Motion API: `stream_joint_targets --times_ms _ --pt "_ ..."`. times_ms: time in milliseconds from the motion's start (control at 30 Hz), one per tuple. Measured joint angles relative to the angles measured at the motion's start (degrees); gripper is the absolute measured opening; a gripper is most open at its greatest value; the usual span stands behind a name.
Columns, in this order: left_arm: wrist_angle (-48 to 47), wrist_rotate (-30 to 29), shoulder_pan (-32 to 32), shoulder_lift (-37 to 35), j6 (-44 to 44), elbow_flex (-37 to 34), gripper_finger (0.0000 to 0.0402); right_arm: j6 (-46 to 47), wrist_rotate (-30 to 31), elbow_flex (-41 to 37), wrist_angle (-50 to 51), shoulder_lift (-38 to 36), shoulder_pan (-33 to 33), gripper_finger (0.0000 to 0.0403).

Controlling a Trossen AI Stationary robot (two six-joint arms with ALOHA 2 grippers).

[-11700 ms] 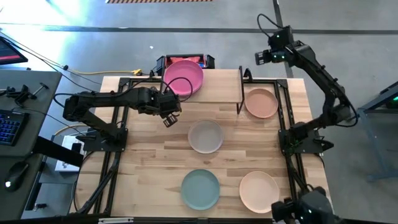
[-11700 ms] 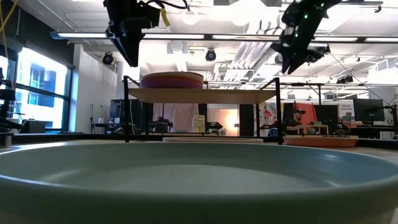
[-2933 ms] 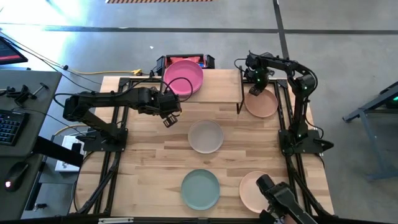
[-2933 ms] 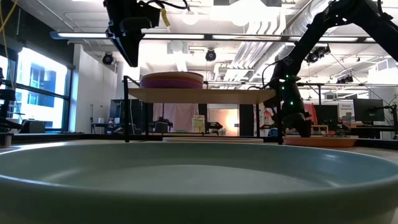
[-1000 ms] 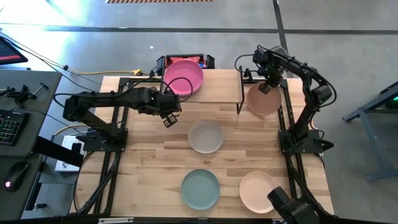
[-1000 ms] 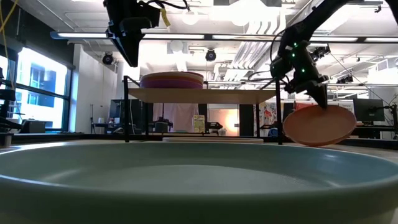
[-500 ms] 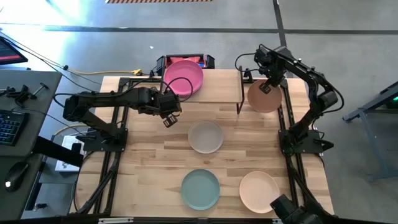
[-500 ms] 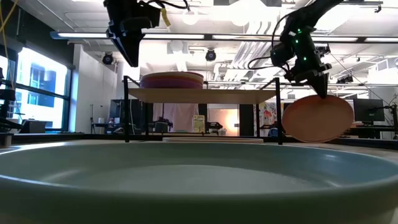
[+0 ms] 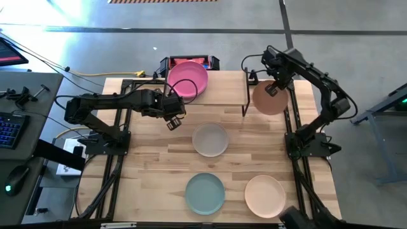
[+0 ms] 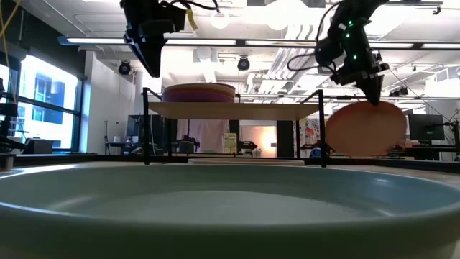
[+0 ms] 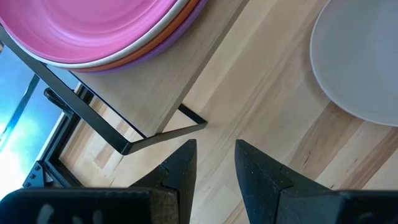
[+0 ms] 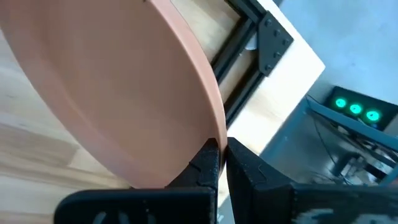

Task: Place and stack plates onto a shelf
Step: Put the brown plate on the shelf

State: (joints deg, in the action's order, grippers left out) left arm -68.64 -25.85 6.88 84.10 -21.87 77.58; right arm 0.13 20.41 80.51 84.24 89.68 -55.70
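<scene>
The shelf [image 9: 219, 89] stands at the table's far middle, and a stack of plates with a pink one on top [image 9: 187, 79] rests on its left half [image 10: 199, 92]. My right gripper [image 9: 278, 86] is shut on a terracotta plate [image 9: 267, 100], which hangs just right of the shelf, about level with its top [image 10: 365, 128]. My left gripper [image 9: 172, 118] hovers open in front of the shelf's left end, its fingers [image 11: 214, 165] holding nothing. Grey [image 9: 210, 139], teal [image 9: 205, 193] and peach [image 9: 265, 195] plates lie flat on the table. My right gripper pinches the terracotta plate's rim [image 12: 219, 127] between its two fingers, one on the hollow face and one on the underside, at the plate's far right edge [image 9: 275, 91]. The fingers come steeply from above. The plate hangs tilted below them, clear of the table.
The shelf's right half [image 9: 229, 86] is bare wood. Black metal frames run along the table's left [image 9: 117, 146] and right [image 9: 294, 133] sides. A red-and-black box [image 9: 191, 62] sits behind the shelf. The teal plate's rim fills the low view's foreground [image 10: 230, 208].
My right gripper has risen with the terracotta plate, rolling a little. The plate has gone from hanging low near the table up to about the height of the shelf top, still tilted below the fingers.
</scene>
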Motion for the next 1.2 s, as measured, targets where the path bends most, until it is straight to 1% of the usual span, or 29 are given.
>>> stream_joint_targets --times_ms 133,400,800,900,1100,1200 --pt "0.0 0.0 0.0 0.0 0.0 0.0 0.0099 1.0 -2.2 0.0 -1.1 -2.3 0.1 0.0000" --pt "0.0 0.0 0.0 0.0 0.0 0.0 0.0099 1.2 -3.9 0.0 -3.3 -5.3 0.1 0.0000" --pt "0.0 0.0 0.0 0.0 0.0 0.0 0.0099 3.8 -2.5 0.0 -5.6 -5.8 0.3 0.0000" --pt "0.0 0.0 0.0 0.0 0.0 0.0 0.0099 4.5 -2.2 0.9 -2.7 -5.8 1.2 0.0000" --pt "0.0 0.0 0.0 0.0 0.0 0.0 0.0099 7.0 -2.1 5.4 5.9 -5.8 3.8 0.0000" --pt "0.0 -0.2 0.0 0.0 0.0 0.0 0.0099 8.9 -2.0 6.8 5.6 -6.6 4.9 0.0000"
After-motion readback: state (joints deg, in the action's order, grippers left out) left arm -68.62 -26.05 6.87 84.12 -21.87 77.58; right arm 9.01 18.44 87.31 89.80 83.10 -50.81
